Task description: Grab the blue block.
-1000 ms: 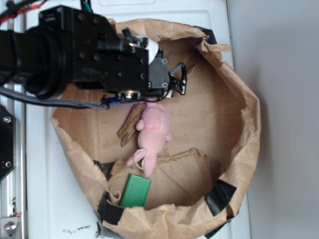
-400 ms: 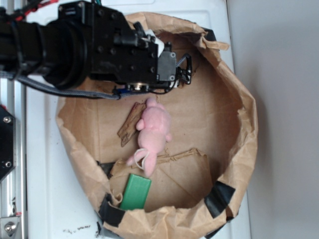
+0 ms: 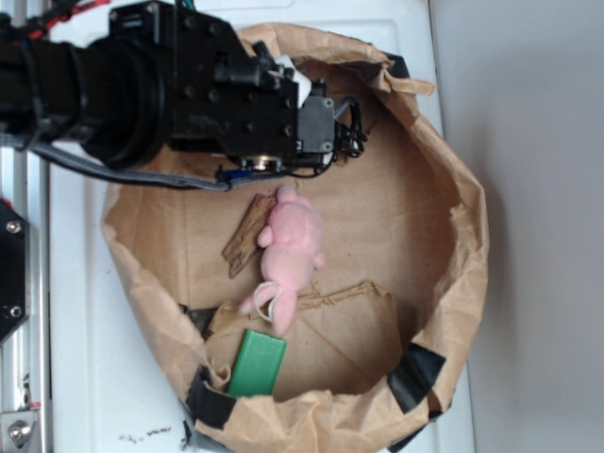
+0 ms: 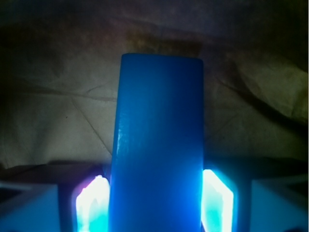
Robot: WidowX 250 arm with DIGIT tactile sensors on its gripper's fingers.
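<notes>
The blue block [image 4: 159, 140] fills the middle of the wrist view, a flat bright-blue rectangle standing lengthwise between my fingers. The gripper [image 4: 155, 205] is shut on it, with the glowing left pad [image 4: 91, 203] and right pad [image 4: 218, 200] pressed against its long sides. Brown paper lies behind it. In the exterior view the gripper [image 3: 353, 127] sits inside the upper part of the paper bag [image 3: 453, 189], near its back wall. There the block is hidden by the fingers and the wrist.
A pink plush toy [image 3: 291, 247] lies mid-bag just below the arm, with a brown wood scrap [image 3: 245, 238] at its left. A green block [image 3: 257, 362] rests near the bag's lower rim. Crumpled paper walls ring the bag floor.
Over the last second the arm moved up and to the right, toward the bag's back wall. Since 0.4 s ago the fingers have drawn closer together; the arm has barely moved.
</notes>
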